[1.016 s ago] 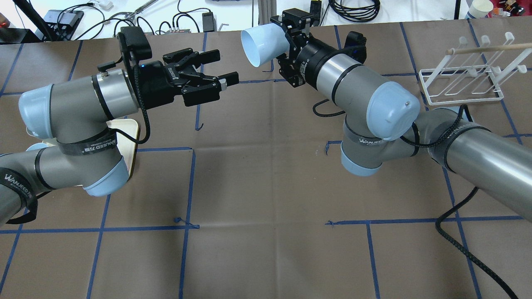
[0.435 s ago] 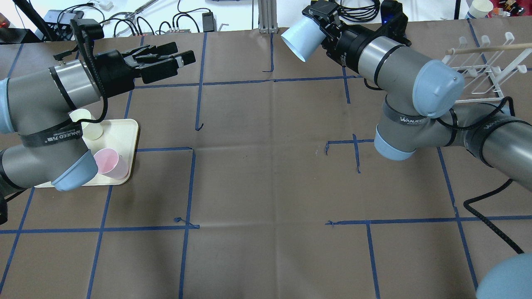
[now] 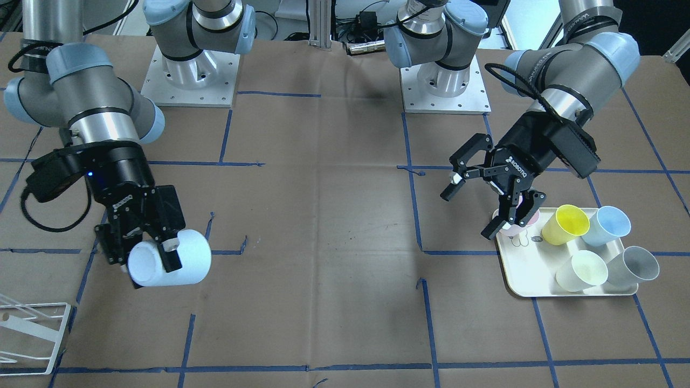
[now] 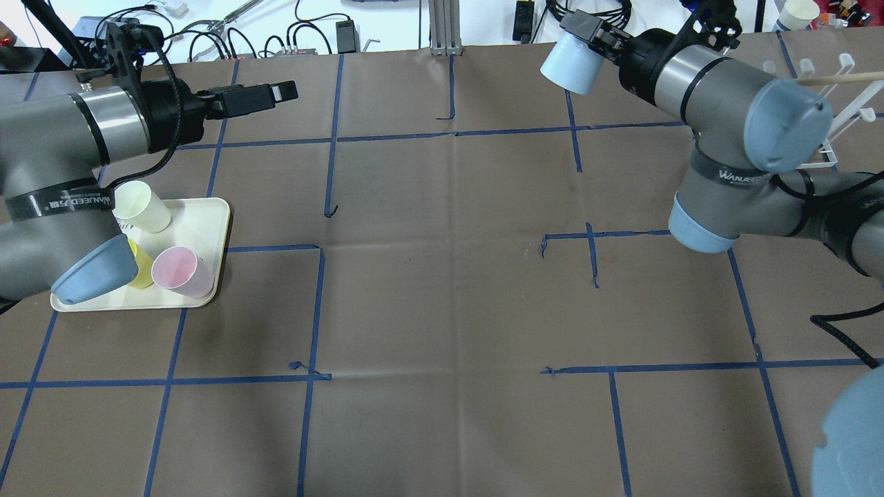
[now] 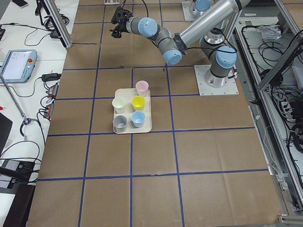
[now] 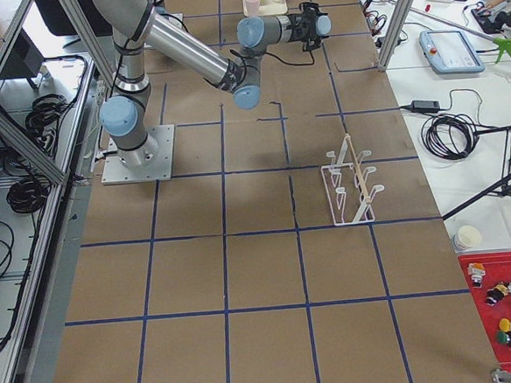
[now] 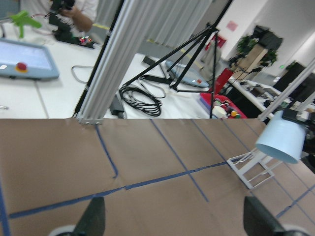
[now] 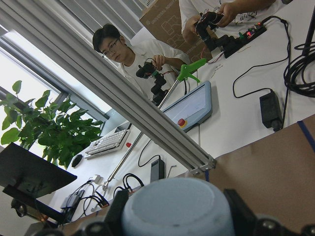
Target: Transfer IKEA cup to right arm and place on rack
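My right gripper (image 4: 588, 43) is shut on the base of a pale blue cup (image 4: 572, 63), held in the air on its side, mouth toward the table's middle. In the front view the same cup (image 3: 173, 264) hangs in that gripper (image 3: 150, 253) above the table, up and right of the white wire rack (image 3: 31, 334). In the overhead view the rack (image 4: 844, 96) is partly hidden behind the right arm. My left gripper (image 3: 467, 214) is open and empty in the air beside the cream tray (image 3: 517, 280). The left wrist view shows the cup (image 7: 279, 140) above the rack (image 7: 250, 167).
The tray (image 4: 210, 214) holds a yellow cup (image 3: 565, 224), a blue cup (image 3: 612, 225), a cream cup (image 3: 581, 271), a grey cup (image 3: 636, 266) and a pink cup (image 4: 181, 270). Cables and gear lie beyond the table's far edge. Blue tape lines cross the brown table top.
My right arm has swung the blue cup rightward toward the rack. My left arm has pulled back to the left toward the tray, its open gripper turned edge-on.
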{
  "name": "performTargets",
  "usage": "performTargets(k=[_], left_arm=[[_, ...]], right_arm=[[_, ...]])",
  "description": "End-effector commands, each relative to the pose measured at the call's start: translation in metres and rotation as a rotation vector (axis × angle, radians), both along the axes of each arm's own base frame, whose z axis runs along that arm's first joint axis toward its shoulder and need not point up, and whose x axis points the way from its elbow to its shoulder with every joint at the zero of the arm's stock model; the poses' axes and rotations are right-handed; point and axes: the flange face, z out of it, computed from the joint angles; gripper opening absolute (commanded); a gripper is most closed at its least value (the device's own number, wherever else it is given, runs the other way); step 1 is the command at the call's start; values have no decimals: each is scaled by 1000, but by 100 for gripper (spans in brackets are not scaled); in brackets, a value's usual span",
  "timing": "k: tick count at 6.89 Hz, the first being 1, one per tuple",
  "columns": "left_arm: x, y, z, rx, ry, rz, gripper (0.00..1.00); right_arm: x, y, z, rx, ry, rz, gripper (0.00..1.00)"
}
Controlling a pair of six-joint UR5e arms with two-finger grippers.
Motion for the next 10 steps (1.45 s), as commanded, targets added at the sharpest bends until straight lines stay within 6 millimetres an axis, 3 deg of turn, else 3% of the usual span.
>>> performTargets(k=[1, 3, 4, 5, 7, 8, 10], left_arm=[[20, -1, -3, 197, -180, 161, 99], [29, 3, 4, 406, -263, 248, 100], [30, 1, 16, 496, -299, 270, 99], [13, -6, 34, 572, -299, 299, 99], [-35, -20, 56, 649, -465, 293, 99], [-42, -25, 67, 708, -474, 302, 99], [-43, -28, 98, 819, -479, 285, 99]], right_arm=[[-85, -20, 4, -84, 364, 23, 11], [-152, -32, 26, -128, 449, -57, 10], [-184, -42, 20, -101, 441, -90, 10], [-201, -52, 10, -107, 487, -79, 9], [-236, -79, -3, -149, 605, -62, 9], [-243, -89, -8, -162, 611, -65, 9], [-249, -67, -16, -262, 671, -120, 9]])
